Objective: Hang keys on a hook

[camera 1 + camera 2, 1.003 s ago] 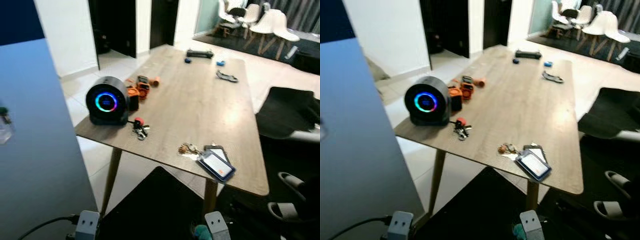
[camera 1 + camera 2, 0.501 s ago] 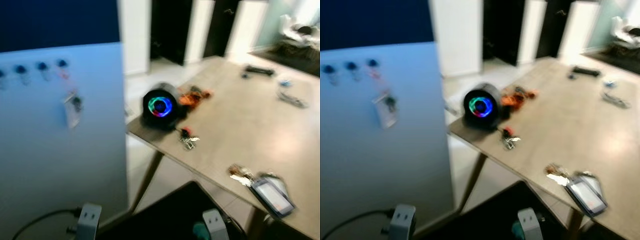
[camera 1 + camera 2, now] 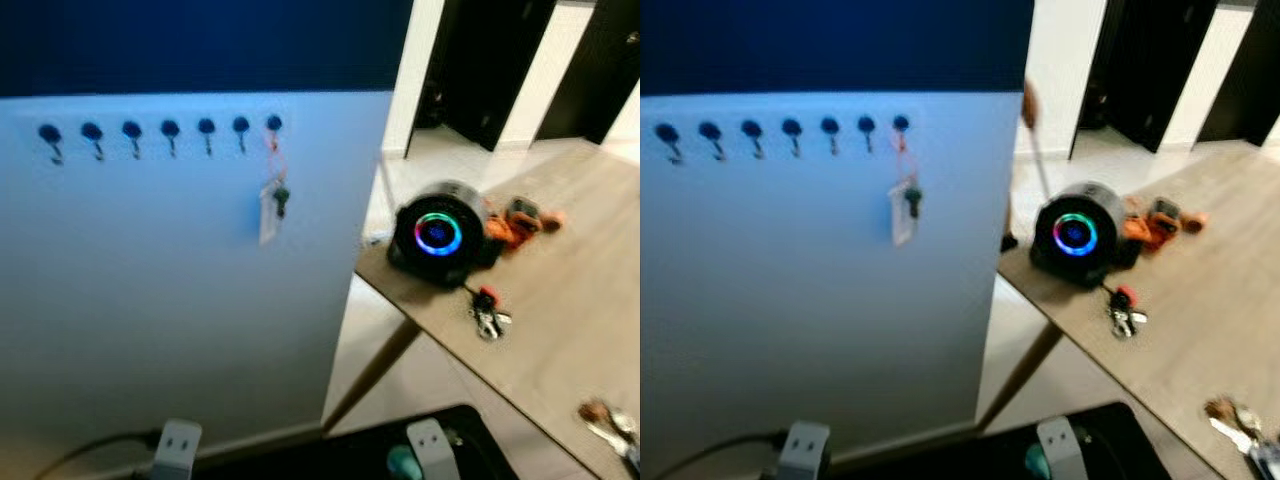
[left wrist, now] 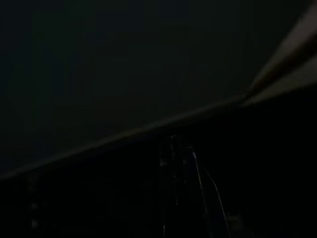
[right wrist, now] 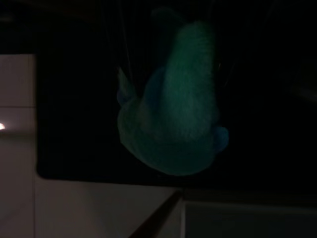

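A pale blue panel [image 3: 180, 330] stands in front, with a row of seven dark hooks [image 3: 170, 129] near its top edge. From the hook furthest to the right hangs one set of keys [image 3: 275, 198], with an orange strap, a dark key and a white tag; the tag is too blurred for any writing to be read. The other six hooks are bare.

To the right of the panel is a wooden desk [image 3: 560, 320] on slanted legs. At its near corner sits a round black speaker [image 3: 437, 233] with a glowing ring of blue, green and pink light on its face; no brand can be made out on it. Just beside it, further back, lies a clutter of orange and black bits [image 3: 520, 220]. Near the speaker, towards the desk's edge, is a small bunch of keys with a red fob [image 3: 487, 312]. Another bunch of keys [image 3: 1230, 418] lies at the lower right corner of the head views, well apart from the first.

In the right wrist view, which is very dark, a fuzzy teal-green object [image 5: 178, 109] hangs close before the camera over a dark mat and pale floor tiles. I cannot tell how the right jaws stand. The left wrist view is almost black, and I cannot tell how the left jaws stand either.
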You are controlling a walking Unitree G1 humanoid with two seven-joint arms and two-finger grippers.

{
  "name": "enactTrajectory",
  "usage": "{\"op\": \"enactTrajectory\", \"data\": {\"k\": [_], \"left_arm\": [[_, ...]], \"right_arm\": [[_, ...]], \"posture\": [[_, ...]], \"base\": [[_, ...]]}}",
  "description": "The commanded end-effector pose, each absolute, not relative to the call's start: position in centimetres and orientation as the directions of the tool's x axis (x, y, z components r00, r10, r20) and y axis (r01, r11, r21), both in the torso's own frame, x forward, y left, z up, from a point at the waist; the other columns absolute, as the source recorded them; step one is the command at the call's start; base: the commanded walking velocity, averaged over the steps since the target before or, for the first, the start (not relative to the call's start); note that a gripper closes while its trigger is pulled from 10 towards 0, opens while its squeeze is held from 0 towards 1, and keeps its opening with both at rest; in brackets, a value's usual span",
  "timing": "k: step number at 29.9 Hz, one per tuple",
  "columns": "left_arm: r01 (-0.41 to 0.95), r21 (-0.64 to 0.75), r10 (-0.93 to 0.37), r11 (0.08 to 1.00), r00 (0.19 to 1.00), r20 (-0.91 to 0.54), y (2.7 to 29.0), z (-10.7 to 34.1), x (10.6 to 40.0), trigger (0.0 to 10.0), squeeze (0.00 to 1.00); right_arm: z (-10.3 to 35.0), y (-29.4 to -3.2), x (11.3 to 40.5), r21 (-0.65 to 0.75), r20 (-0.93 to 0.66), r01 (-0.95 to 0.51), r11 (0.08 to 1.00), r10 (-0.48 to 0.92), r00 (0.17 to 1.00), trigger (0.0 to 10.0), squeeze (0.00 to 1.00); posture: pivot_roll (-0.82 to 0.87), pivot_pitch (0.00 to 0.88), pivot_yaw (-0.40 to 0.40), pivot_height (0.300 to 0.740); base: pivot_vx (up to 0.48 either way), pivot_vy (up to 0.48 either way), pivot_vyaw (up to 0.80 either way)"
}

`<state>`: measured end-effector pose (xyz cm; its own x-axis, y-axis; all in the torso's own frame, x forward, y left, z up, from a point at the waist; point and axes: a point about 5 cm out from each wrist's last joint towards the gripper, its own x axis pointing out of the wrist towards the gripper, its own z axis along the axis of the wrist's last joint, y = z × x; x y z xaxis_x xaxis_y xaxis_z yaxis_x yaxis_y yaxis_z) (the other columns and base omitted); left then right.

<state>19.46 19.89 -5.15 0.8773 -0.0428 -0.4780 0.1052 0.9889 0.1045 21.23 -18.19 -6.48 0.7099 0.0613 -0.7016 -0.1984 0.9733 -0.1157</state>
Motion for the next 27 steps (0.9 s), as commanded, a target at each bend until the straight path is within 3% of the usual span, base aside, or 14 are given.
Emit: {"op": "enactTrajectory", "data": {"k": [1, 20, 27], "left_arm": [[0.117, 0.095, -0.055, 0.989, 0.866, -0.498, 19.7, -5.49, 19.03, 10.0, 0.0], [0.142, 0.093, -0.075, 0.985, 0.855, -0.513, 19.58, -5.53, 19.13, 10.0, 0.0], [0.145, 0.085, -0.082, 0.986, 0.853, -0.516, 19.55, -5.48, 19.31, 10.0, 0.0]], "right_arm": [[-6.77, -18.37, 20.68, -0.11, -0.711, -0.188, 0.976, 0.054, 0.701, 10.0, 0.0], [-6.71, -18.28, 20.86, -0.106, -0.711, -0.183, 0.977, 0.054, 0.701, 10.0, 0.0], [-6.73, -18.36, 20.78, -0.078, -0.706, -0.136, 0.988, 0.041, 0.707, 10.0, 0.0]], "posture": [[0.1, 0.047, -0.071, 0.74], [0.11, 0.055, -0.068, 0.74], [0.1, 0.059, -0.064, 0.74]], "base": [[0.0, 0.0, 0.8], [0.0, 0.0, 0.8], [0.0, 0.0, 0.0]]}}
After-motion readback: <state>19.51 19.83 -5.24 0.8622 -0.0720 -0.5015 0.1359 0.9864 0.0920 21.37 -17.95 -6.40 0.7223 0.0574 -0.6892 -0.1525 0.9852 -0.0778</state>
